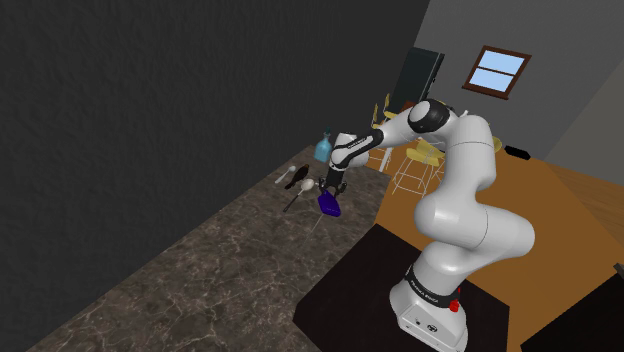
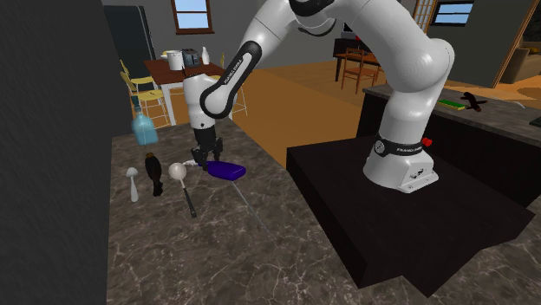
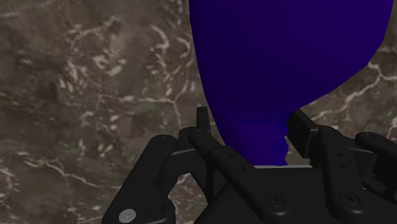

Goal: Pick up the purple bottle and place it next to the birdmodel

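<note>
Wrist view | black two-finger gripper [image 3: 249, 125] clasps neck of deep purple bottle [image 3: 286, 57] | bottle low over brown marbled counter [image 2: 217, 251], near dark bird figure [image 2: 155, 175] lying down | step: grasp looks made | next: lift, set down beside bird figure

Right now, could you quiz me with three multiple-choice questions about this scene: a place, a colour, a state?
1. Where is the dark purple bottle? A on a red sofa B at the dark marbled counter C inside a sink
2. What colour is the glassy flask near it? A red B green C pale blue
3. What is the black hand doing? A clasping the bottle's neck B hanging open C holding a cup
B: marble surrounds it. C: its body looks pale blue. A: fingers press both sides of the neck.
</note>
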Controlling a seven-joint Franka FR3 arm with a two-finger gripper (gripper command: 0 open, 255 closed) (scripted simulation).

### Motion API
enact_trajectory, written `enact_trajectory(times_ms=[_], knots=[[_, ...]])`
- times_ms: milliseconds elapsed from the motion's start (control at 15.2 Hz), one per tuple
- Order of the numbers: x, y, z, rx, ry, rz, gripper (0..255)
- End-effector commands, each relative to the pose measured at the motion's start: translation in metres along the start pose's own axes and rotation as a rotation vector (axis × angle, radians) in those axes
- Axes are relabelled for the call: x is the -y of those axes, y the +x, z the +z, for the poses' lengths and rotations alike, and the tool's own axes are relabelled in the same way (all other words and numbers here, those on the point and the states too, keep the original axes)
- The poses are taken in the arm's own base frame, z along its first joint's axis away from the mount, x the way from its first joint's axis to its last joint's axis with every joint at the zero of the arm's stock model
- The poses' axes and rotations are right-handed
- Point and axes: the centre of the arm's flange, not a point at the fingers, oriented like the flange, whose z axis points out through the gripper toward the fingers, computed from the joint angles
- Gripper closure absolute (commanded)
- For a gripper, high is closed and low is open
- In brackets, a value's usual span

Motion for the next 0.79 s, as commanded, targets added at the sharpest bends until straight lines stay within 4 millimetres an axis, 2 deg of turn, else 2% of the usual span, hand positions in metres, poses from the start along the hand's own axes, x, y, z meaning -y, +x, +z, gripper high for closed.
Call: enact_trajectory(times_ms=[0, 198, 726], knots=[[0.000, 0.000, 0.000, 0.000, 0.000, 0.000, 255], [0.000, 0.000, 0.000, 0.000, 0.000, 0.000, 255], [0.002, -0.005, -0.042, 0.000, 0.000, 0.000, 255]])
